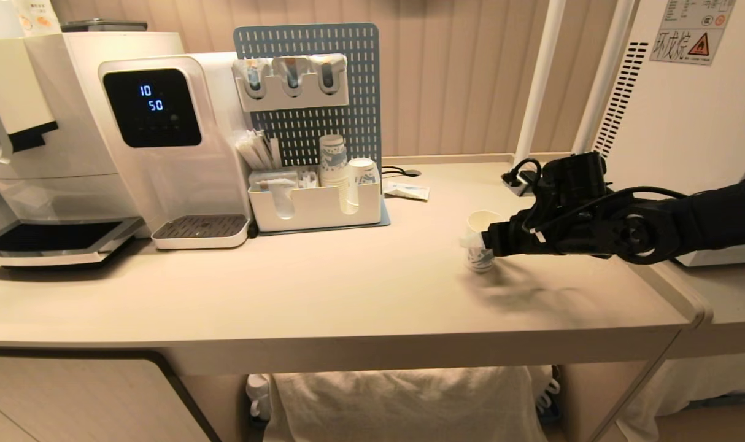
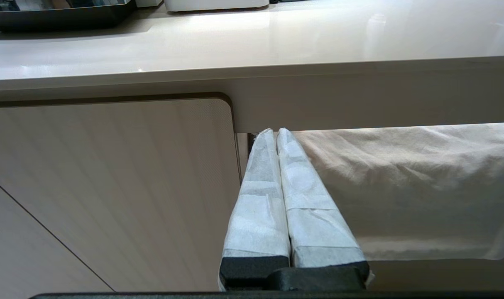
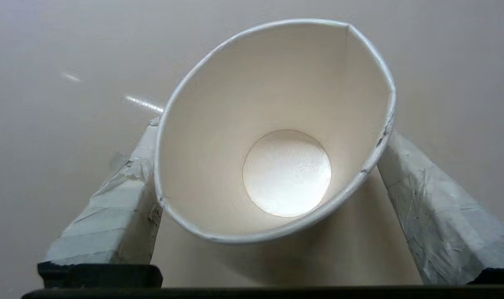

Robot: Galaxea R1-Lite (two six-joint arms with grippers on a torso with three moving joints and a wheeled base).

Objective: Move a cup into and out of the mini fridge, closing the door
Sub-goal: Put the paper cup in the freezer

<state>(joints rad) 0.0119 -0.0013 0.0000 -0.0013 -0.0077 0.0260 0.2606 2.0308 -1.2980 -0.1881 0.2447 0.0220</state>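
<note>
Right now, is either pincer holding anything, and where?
Left pincer: shut, empty. The cup stands on the counter inside the right pincer, flanked under its rim; grip cannot be told.

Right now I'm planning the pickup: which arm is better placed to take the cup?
Right. The right gripper has its fingers spread around the cup on the counter; the left gripper hangs shut below it.

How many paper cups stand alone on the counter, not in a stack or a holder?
1. The cup stands on the counter, toward its right side, between the spread fingers of the right gripper. Other cups are stacked in the white organizer; some may be hidden.
</note>
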